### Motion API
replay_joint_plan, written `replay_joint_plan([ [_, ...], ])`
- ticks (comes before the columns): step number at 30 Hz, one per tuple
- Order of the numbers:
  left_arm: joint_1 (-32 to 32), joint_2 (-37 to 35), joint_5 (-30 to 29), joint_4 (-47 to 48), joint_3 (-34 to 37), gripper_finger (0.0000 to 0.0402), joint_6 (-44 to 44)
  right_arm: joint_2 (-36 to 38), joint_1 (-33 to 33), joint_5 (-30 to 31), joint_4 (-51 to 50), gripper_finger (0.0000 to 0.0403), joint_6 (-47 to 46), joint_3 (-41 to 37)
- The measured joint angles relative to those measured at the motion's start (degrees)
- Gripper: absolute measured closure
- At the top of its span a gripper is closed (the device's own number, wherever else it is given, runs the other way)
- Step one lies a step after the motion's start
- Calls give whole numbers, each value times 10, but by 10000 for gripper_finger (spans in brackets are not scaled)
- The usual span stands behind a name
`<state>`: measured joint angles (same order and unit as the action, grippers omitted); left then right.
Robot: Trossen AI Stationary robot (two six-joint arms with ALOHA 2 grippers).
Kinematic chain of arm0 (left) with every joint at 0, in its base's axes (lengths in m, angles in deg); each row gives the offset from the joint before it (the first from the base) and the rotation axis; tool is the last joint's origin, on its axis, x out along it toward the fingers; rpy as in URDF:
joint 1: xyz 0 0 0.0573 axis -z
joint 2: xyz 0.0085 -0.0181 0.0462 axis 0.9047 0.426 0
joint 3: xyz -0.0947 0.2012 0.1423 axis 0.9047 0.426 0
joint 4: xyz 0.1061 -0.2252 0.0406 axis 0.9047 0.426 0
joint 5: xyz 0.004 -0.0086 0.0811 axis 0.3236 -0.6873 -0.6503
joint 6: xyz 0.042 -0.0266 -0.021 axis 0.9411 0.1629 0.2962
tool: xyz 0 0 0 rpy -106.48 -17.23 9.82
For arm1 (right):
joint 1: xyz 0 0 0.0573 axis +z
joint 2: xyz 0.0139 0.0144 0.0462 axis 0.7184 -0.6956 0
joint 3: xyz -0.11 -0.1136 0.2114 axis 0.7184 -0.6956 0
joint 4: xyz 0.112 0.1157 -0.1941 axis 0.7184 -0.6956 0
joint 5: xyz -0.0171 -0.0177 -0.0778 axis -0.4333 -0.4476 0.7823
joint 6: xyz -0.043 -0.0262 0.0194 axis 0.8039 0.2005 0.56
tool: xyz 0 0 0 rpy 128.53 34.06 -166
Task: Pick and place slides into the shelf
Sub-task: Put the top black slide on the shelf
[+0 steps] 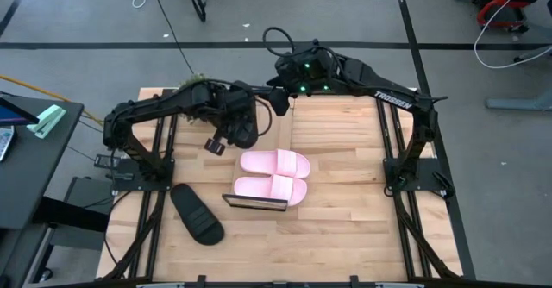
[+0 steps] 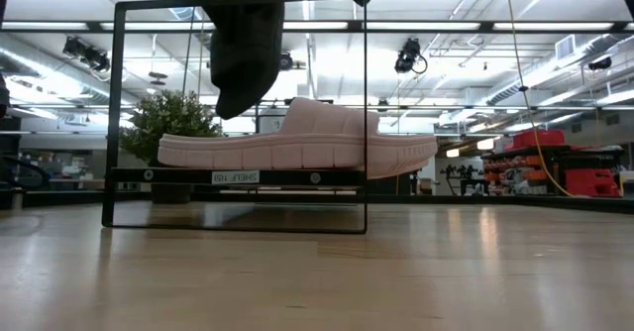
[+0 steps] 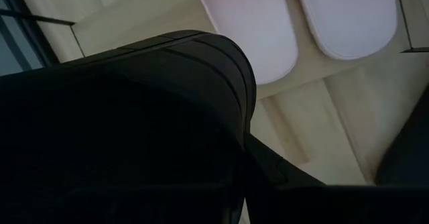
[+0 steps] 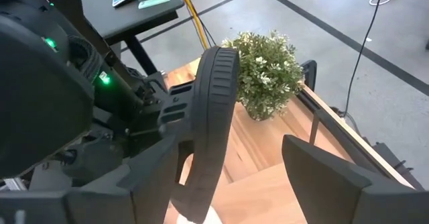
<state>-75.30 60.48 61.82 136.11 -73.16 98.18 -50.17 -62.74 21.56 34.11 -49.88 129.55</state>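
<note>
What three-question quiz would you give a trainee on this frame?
1. How many pink slides lie on the shelf?
2. True or false: the right gripper holds a slide.
3. Where is the loose black slide? A: on the shelf. B: on the table, on the left arm's side of the shelf. C: under the pink slides.

Key
1. Two, side by side.
2. False. It is open. The left gripper holds the other black slide above the table.
3. B.
</note>
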Motion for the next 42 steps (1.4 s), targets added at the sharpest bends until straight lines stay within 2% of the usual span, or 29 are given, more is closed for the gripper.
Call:
replay_joint_plan([
  [20, -10, 0, 38, -48, 0, 389, -1, -10, -4, -5, 48, 129, 23, 0],
  [32, -10, -1, 37, -61, 0, 389, 1, -15, -17, -6, 76, 129, 28, 0],
  [39, -13, -1, 42, -57, 0, 383, 7, -32, -27, -45, 85, 129, 21, 0],
  [42, -13, -1, 44, -60, 0, 389, 6, -35, -34, -84, 91, 129, 21, 0],
])
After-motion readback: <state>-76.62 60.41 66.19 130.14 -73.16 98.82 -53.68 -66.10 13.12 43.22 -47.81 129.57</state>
